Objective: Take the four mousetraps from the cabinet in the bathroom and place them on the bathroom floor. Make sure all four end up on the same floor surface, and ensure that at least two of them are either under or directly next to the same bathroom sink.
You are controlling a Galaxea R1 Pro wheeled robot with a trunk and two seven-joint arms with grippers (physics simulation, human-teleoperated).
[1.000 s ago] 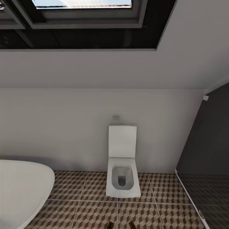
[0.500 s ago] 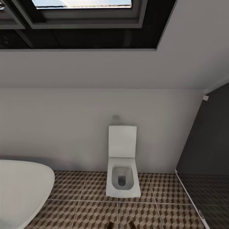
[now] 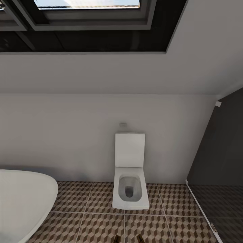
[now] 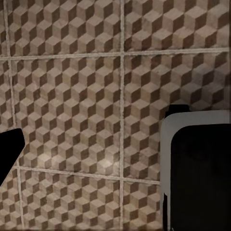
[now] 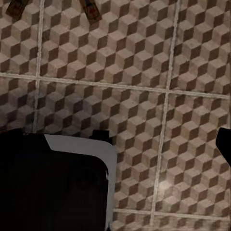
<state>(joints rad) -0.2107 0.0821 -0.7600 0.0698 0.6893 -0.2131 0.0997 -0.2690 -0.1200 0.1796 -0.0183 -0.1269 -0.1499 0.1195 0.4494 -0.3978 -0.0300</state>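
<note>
White square toilet [image 3: 130,175] against grey wall, white oval bathtub [image 3: 23,199] nearby, two small brown wooden mousetraps [image 5: 91,9] lying on cube-patterned brown-and-beige tiled bathroom floor [image 5: 144,86], both grippers' state cannot be told.

I see brown-and-beige cube-patterned square floor tiles [image 3: 175,202] with pale grey grout, a white square toilet [image 3: 130,182], a white oval bathtub [image 3: 20,202], a pale grey wall [image 3: 67,135], and two small brown wooden mousetraps [image 5: 91,9] with dark markings.
</note>
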